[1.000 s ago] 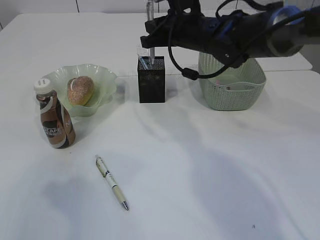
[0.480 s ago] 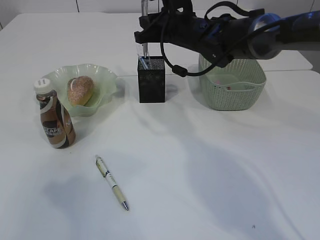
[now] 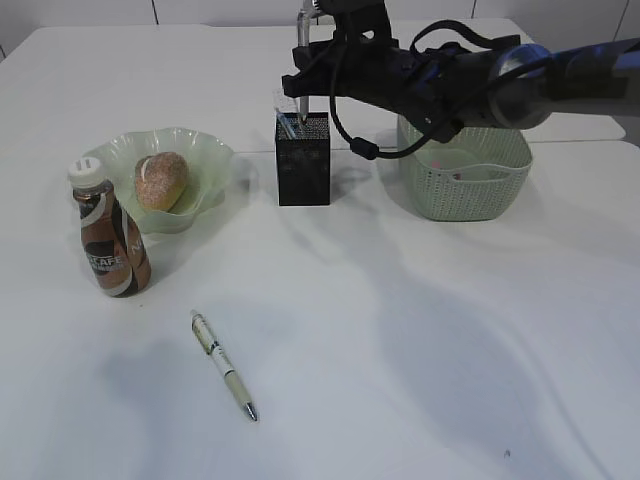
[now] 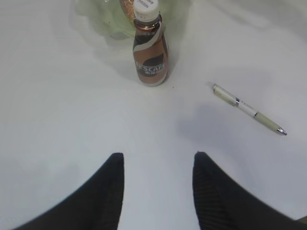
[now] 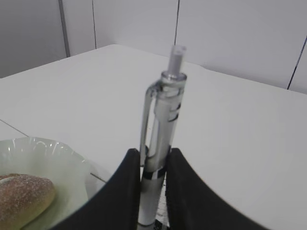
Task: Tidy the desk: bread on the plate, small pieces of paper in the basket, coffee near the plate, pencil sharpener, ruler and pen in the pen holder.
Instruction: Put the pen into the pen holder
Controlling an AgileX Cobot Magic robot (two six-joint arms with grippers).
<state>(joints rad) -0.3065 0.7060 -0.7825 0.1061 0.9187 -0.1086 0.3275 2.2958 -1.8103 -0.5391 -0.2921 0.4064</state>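
Above the pen holder [image 3: 303,160], right pincer [image 5: 152,167] clamping an upright pen [image 5: 160,143], left pincer [image 4: 158,191] parted (nothing between).

A smooth, matt white table [image 3: 420,380]. The plate [image 3: 215,160] looks like glossy, translucent pale green glass or plastic (which one cannot be told). The bread [image 3: 160,180] has a rough, floury crust. The coffee bottle [image 3: 110,240] is shiny plastic with a glossy wrap. The pen holder [image 3: 303,165] is matt black mesh. The basket [image 3: 465,195] is woven-look green plastic. The held pen [image 5: 160,139] is clear glossy plastic.
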